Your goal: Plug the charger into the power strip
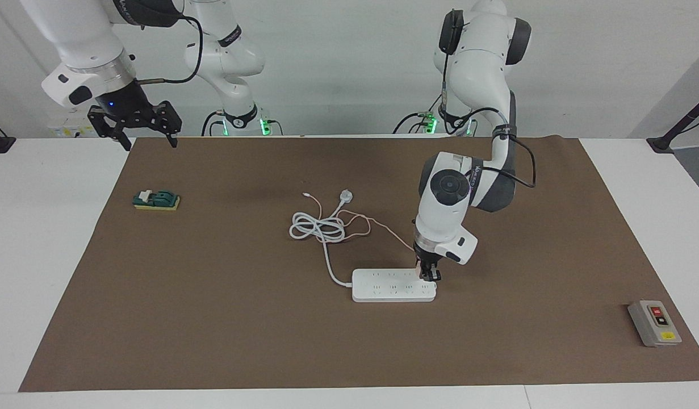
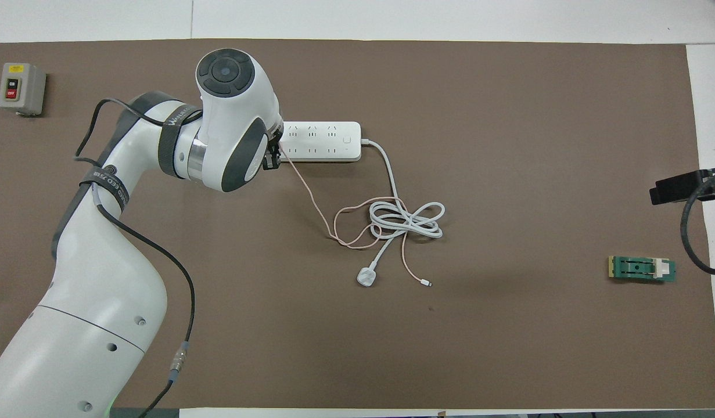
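Left hand (image 1: 429, 276) presses the charger (image 1: 422, 274) down at the power strip's (image 1: 392, 286) end socket.

In the overhead view the power strip's long axis runs from 3 to 9 o'clock; the left hand, clenched on the pale pink charger, stands upright at its 9 o'clock end, so the coming move turns on a straight push down. The charger's thin pink cable (image 2: 316, 206) trails toward 5 o'clock into the coiled white cord (image 2: 406, 220). The right hand (image 1: 134, 124), released and wide, waits over the worktop (image 1: 48, 238) edge, well apart.
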Available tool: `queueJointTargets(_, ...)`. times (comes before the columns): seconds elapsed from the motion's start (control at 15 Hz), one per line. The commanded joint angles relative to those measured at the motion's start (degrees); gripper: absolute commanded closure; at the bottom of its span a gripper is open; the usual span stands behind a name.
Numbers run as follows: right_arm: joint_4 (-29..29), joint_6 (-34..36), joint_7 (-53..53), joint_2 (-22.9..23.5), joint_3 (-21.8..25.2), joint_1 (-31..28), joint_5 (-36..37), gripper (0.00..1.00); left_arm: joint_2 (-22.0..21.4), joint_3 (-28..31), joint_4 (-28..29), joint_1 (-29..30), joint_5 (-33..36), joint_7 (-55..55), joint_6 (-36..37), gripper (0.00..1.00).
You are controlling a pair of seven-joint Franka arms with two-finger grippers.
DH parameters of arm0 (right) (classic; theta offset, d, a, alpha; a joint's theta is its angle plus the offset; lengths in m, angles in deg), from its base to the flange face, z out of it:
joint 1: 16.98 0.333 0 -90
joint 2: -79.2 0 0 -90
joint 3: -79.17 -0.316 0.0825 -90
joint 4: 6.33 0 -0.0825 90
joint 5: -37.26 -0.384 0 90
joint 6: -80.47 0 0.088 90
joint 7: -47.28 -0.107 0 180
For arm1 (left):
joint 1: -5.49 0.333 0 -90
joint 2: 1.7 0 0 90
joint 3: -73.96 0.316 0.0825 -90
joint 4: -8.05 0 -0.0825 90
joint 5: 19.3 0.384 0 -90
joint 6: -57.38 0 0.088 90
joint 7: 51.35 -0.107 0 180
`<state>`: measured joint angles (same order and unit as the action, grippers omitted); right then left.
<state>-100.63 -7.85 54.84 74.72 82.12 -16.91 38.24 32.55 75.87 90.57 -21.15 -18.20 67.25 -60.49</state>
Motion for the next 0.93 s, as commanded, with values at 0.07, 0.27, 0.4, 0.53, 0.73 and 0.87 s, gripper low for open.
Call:
queueJointTargets(0.07,-1.06,0.43,1.23,-1.23,-0.40,-0.43,1.04,0.00,-2.08,0.19,3.78,-0.08,1.19,1.02,-1.75,1.00)
queueJointTargets(0.27,-1.05,0.34,1.23,-1.23,-0.40,-0.25,1.04,0.00,-2.16,0.19,4.14,-0.08,1.19,0.93,-1.84,1.00)
queueJointTargets(0.4,-1.14,0.34,1.23,-1.23,-0.40,-0.17,1.04,0.00,-2.34,0.19,4.14,-0.08,1.19,0.93,-1.67,1.00)
queueJointTargets(0.53,-1.05,0.34,1.23,-1.23,-0.40,-0.17,1.04,0.00,-2.34,0.19,4.14,-0.08,1.19,0.93,-1.75,1.00)
queueJointTargets(0.73,-1.05,0.43,1.23,-1.23,-0.40,-0.17,1.04,0.00,-2.34,0.19,4.14,0.01,1.28,0.84,-2.28,1.00)
queueJointTargets(0.87,-0.97,0.43,1.23,-1.23,-0.40,-0.25,1.04,0.00,-2.25,0.19,4.14,-0.08,1.28,0.84,-2.90,1.00)
